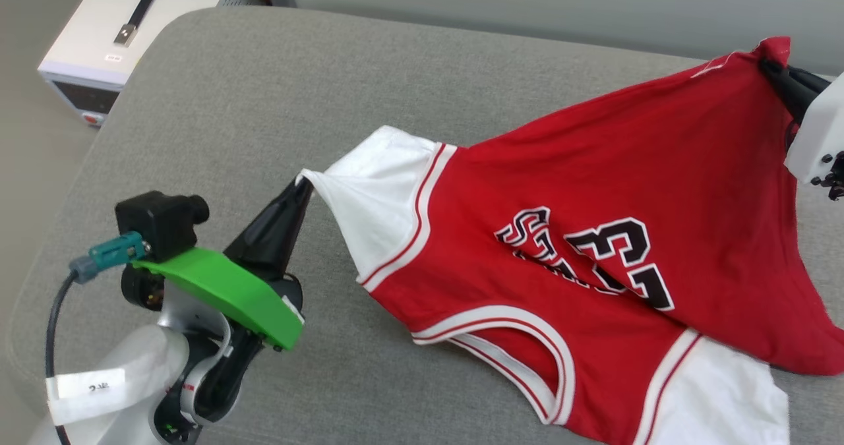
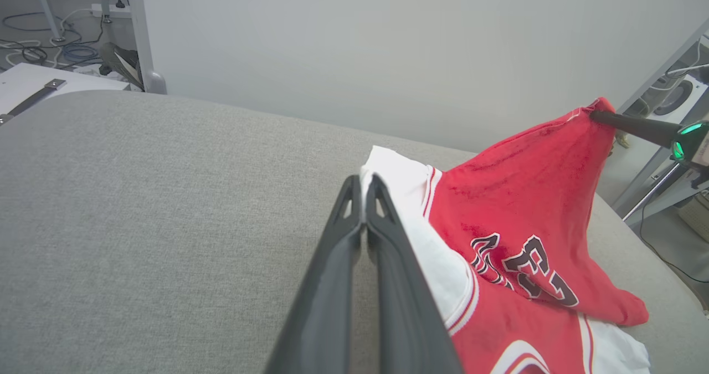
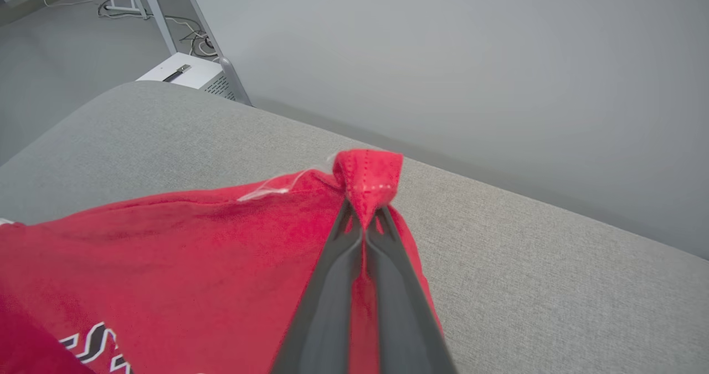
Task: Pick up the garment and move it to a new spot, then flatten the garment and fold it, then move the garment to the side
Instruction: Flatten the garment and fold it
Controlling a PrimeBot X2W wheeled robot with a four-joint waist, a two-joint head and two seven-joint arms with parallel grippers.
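Observation:
The garment [image 1: 593, 234] is a red jersey with white sleeves and black lettering, spread over the grey cushion [image 1: 264, 102] and lifted at two corners. My left gripper [image 1: 302, 184] is shut on the tip of a white sleeve [image 2: 399, 174] at the garment's left end. My right gripper [image 1: 768, 66] is shut on a red hem corner [image 3: 368, 183] at the far right, holding it raised off the cushion. In the left wrist view the garment [image 2: 515, 213] hangs from the right gripper [image 2: 601, 114]. The lower white sleeve [image 1: 719, 392] lies flat near the front edge.
A white equipment box [image 1: 125, 29] with a dark handle stands off the cushion's far left corner. A grey wall [image 3: 443, 58] runs behind the cushion. Bare cushion stretches left of and behind the garment. Cables and metal frame legs [image 2: 138, 36] are on the floor beyond.

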